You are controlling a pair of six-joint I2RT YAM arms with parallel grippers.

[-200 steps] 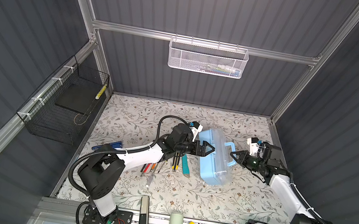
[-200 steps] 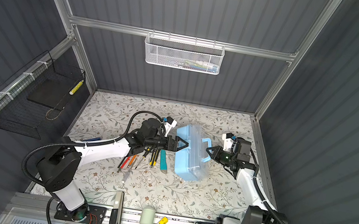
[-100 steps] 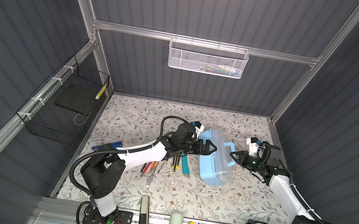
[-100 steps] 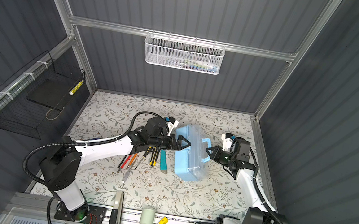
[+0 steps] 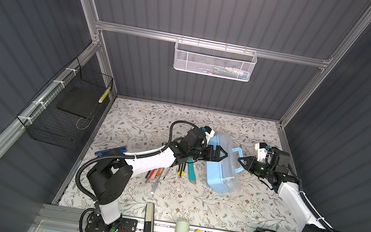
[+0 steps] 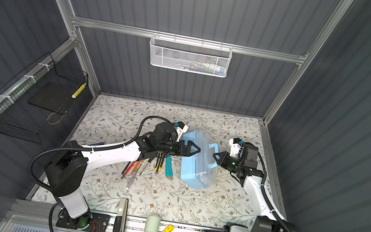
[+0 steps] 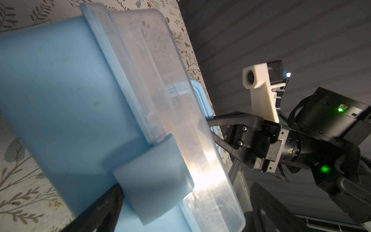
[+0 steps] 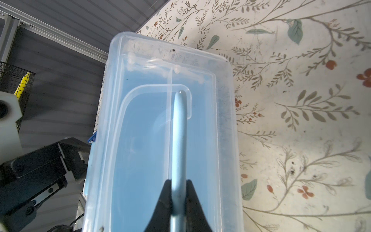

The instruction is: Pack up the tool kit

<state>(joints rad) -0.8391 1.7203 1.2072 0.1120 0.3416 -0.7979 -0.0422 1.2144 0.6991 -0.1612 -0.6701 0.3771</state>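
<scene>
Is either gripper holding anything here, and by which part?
The right gripper pinches the light-blue handle of the tool kit. The left gripper is open beside the latch, holding nothing.

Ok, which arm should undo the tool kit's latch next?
Left. The left pincer is open beside the latch; the right pincer is shut on the tool kit's handle, probably steadying it.

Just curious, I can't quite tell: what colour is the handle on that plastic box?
Light blue; the handle shows best in the right wrist view.
</scene>
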